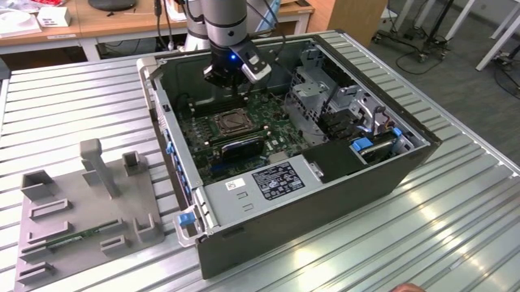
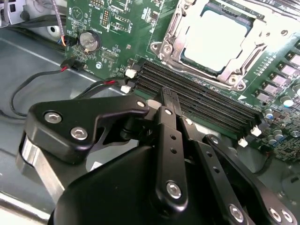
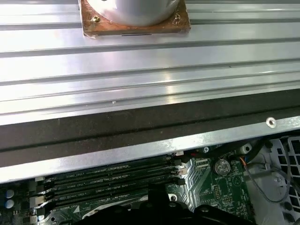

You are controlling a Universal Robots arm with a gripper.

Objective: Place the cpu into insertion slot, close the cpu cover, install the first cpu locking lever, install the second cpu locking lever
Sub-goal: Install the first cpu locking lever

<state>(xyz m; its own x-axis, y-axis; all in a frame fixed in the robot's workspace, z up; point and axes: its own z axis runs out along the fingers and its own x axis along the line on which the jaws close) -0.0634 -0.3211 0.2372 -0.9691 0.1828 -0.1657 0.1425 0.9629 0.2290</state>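
Cpu (image 2: 213, 40) lies in the insertion slot (image 2: 183, 57), upper right in the second wrist view, and the cpu cover (image 2: 168, 35) looks lowered around it. If the 2 levers are locked, I cannot tell. Fingers (image 2: 165, 101) are clenched on nothing.

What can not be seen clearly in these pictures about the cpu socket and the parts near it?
- The cpu cover: in the second wrist view its far side is cut off by the picture's edge, so how it is locked cannot be judged.
- The insertion slot: in the exterior view it is too small to show whether it is locked.
- The memory slots: in the second wrist view they are partly hidden by the gripper.
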